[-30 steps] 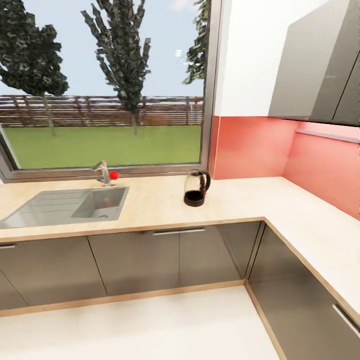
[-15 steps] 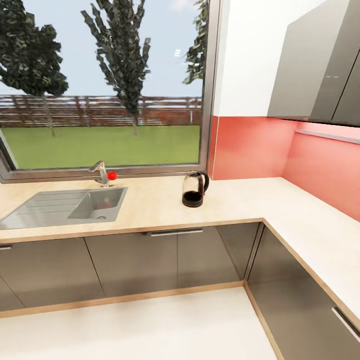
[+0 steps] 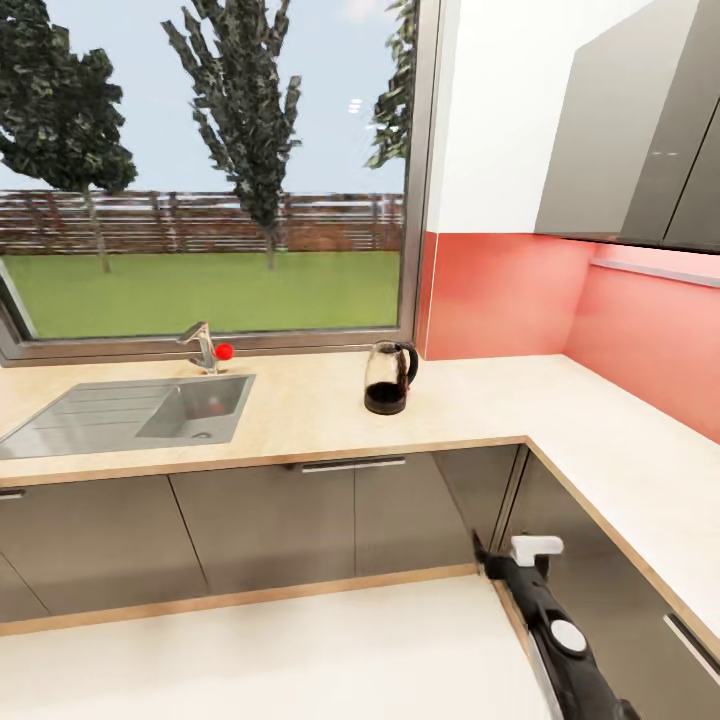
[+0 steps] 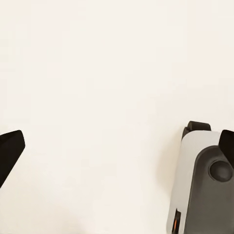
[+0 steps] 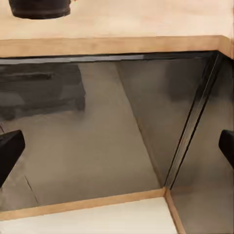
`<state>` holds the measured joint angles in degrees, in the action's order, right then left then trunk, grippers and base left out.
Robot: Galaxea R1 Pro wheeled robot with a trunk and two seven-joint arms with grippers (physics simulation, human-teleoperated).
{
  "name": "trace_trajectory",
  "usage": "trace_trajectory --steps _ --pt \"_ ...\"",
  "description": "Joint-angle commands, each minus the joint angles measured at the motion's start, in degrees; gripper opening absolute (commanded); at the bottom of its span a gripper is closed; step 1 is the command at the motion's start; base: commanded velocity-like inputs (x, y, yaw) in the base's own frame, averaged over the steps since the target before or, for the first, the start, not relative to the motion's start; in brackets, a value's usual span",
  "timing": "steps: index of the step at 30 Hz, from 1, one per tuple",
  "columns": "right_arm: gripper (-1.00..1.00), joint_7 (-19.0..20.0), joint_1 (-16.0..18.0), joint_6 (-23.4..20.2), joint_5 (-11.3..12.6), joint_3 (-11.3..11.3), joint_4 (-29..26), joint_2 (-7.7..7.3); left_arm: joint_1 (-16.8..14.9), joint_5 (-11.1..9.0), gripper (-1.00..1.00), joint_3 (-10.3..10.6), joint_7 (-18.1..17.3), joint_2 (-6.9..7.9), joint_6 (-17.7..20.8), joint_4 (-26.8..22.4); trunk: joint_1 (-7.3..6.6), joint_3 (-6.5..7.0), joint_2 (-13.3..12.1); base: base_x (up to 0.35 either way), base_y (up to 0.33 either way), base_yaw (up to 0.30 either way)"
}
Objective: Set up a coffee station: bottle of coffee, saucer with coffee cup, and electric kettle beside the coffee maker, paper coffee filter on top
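Ahead, electric kettle [image 3: 390, 377] upright on the countertop [image 3: 480, 400], near the inner corner, in front of the window's right end and well apart from the sink [image 3: 130, 415] and tap [image 3: 203, 346]. Glossy grey cabinet fronts [image 3: 300, 520] below. Right gripper [image 3: 510, 560] raised low in front of the corner cabinets, fingers [image 5: 10, 151] spread wide, nothing between them; kettle's black base [image 5: 41, 8] at the counter edge above. Left gripper [image 4: 117, 151] over pale floor [image 4: 97, 73], black fingertips [image 4: 10, 148] far apart, nothing held, beside part of the robot's grey base [image 4: 202, 185].
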<state>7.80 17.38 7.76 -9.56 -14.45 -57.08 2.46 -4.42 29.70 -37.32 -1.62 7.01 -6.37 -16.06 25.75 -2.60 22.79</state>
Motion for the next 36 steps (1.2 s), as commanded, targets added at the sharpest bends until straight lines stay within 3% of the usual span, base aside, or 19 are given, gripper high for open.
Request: trace_trajectory --steps 1,4,8,10,15,18,21,24,28,32,36 --pt "1.00 0.5 1.5 0.1 1.1 -0.3 -0.6 0.19 -0.2 0.5 1.00 -0.5 -0.2 -0.02 -0.3 0.1 0.03 -0.14 0.1 0.000 0.000 0.000" --pt "1.00 0.7 5.9 -0.2 4.9 -0.2 -1.3 0.25 -0.3 0.6 1.00 -0.4 -0.5 0.02 -0.3 0.2 0.03 -0.14 0.1 0.000 0.000 0.000" --pt "1.00 0.8 11.7 -3.5 6.3 -0.1 -1.5 0.13 -0.3 0.6 1.00 -0.2 -1.6 0.22 -0.3 0.5 0.03 -0.14 0.1 0.000 0.000 0.000" --pt "1.00 0.8 15.2 -7.3 6.5 -0.1 -1.5 0.01 -0.2 0.7 1.00 -0.1 -4.1 0.44 -0.3 0.4 0.03 -0.14 0.1 0.000 0.000 0.000" --pt "1.00 1.0 22.8 -13.5 6.6 -0.1 -1.3 -0.07 -0.2 0.6 1.00 -0.5 -15.0 2.75 -0.2 0.2 0.03 -0.14 0.1 0.000 0.000 0.000" --pt "1.00 1.4 24.3 -14.4 6.6 0.0 -1.4 -0.13 -0.2 0.7 1.00 -0.5 -16.5 3.22 -0.3 0.2 0.03 -0.14 0.1 0.000 0.000 0.000" --pt "1.00 3.8 24.9 -14.6 6.6 0.1 -1.1 -0.16 0.0 0.8 1.00 -0.6 -14.7 3.36 -0.3 0.2 0.03 -0.14 0.1 0.002 0.000 0.000" --pt "1.00 7.5 25.0 -14.6 6.3 0.1 -1.0 -0.11 0.3 0.9 1.00 -0.4 -10.5 3.29 -0.2 0.4 0.03 -0.14 0.1 0.140 0.000 0.000" --pt "1.00 9.2 25.0 -14.7 6.1 0.1 -0.6 -0.25 0.4 1.1 1.00 0.1 -7.1 3.12 -0.2 0.8 0.03 -0.14 0.1 0.280 -0.004 0.000" --pt "1.00 10.2 24.9 -14.8 5.4 0.8 0.1 -0.65 0.4 0.7 1.00 0.1 -6.4 2.47 -0.2 1.6 0.03 -0.14 0.1 0.161 -0.037 0.000" --pt "1.00 10.9 24.9 -14.9 5.0 0.7 1.4 -0.07 0.5 0.7 1.00 0.3 -6.6 2.37 -0.2 2.6 0.03 -0.14 0.1 0.001 0.000 0.000"
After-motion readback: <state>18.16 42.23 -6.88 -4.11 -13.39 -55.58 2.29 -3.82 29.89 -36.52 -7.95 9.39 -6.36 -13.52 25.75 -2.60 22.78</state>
